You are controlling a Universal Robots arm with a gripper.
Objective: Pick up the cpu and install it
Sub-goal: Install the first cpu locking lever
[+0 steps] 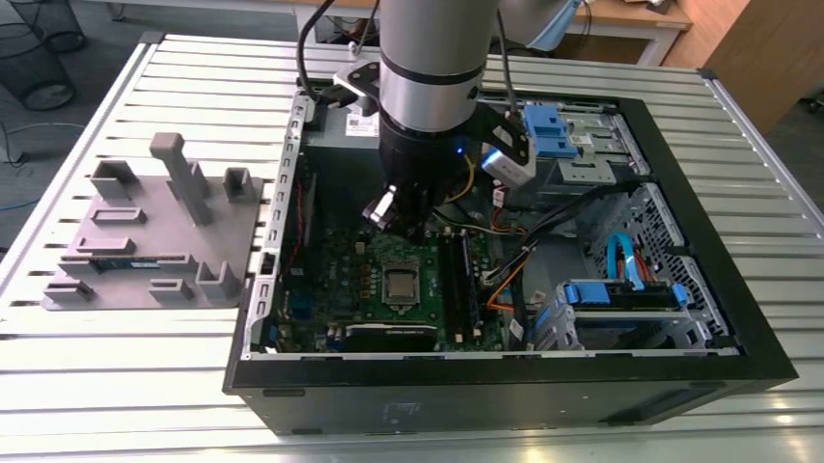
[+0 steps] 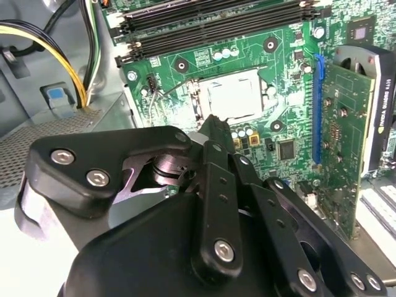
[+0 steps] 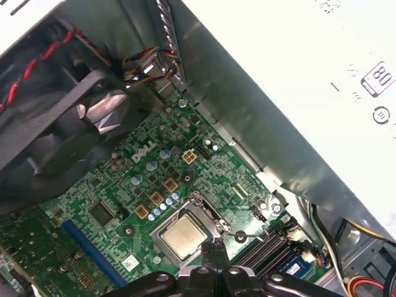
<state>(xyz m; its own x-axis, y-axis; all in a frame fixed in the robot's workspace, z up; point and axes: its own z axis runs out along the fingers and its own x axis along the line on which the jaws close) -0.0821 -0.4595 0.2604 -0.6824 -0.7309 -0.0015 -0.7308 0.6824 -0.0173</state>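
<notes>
Inside the open computer case (image 1: 721,318), lying on its side on the slatted worktop (image 1: 154,386):

- Motherboard (image 1: 373,289): green, facing up, so the arm reaches it from above.
- Cpu (image 3: 183,237): silver square, seated flat in the socket frame (image 3: 199,213) at the board's middle; in the second wrist view it reads as a pale square (image 2: 234,94) within the same frame. It seems already set in place, judging by how level it sits. Whether the frame's retaining lever is latched cannot be told.
- Claw (image 2: 212,124): hangs directly above the socket, its fingertips drawn together with no visible gap and nothing between them. It touches neither cpu nor frame; board shows between tip and socket. In the first wrist view the tip (image 3: 213,247) sits just beside the cpu's edge.
- Memory slots (image 2: 216,21): dark, parallel, beside the socket.
- Graphics card (image 2: 356,117): standing on edge, near the socket.
- Grey parts fixture (image 1: 149,236): on the worktop at the exterior view's left, well apart from the case, holding a narrow green memory stick (image 1: 129,262).
</notes>
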